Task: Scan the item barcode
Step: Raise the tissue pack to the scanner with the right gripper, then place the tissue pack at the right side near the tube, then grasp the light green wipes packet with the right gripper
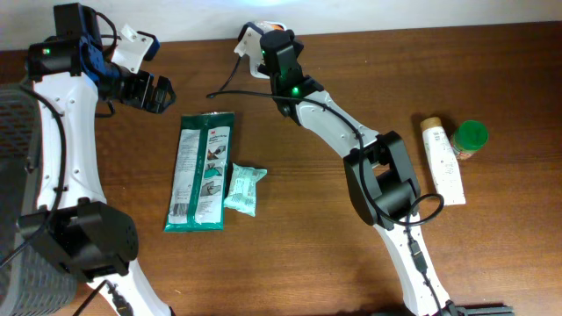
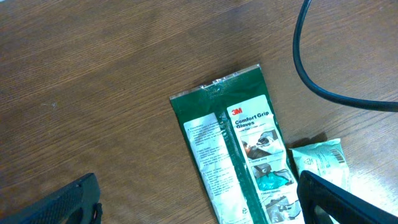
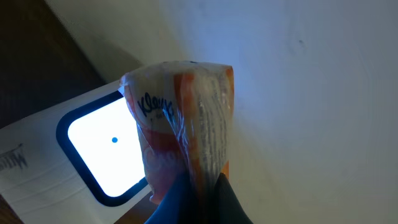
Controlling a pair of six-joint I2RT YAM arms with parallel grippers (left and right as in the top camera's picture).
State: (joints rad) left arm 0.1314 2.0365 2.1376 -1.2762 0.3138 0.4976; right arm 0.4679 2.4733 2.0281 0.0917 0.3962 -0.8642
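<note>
Right gripper [image 3: 193, 186] holds the tissue pack [image 3: 186, 112] at the scanner [image 3: 106, 149].
The right gripper is closed tight on the tissue pack, close to the scanner's bright window at the far edge of the table [image 1: 299, 228]. The left gripper [image 1: 147, 90] is wide open and holds nothing. It hangs near the green gloves pack [image 1: 202, 171]. A teal pack [image 1: 243, 189] lies just beside that.

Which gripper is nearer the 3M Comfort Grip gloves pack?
Left. The left gripper hangs open just off a far corner of the 3M gloves pack; the right gripper is farther off at the scanner, shut on a Kleenex pack.
</note>
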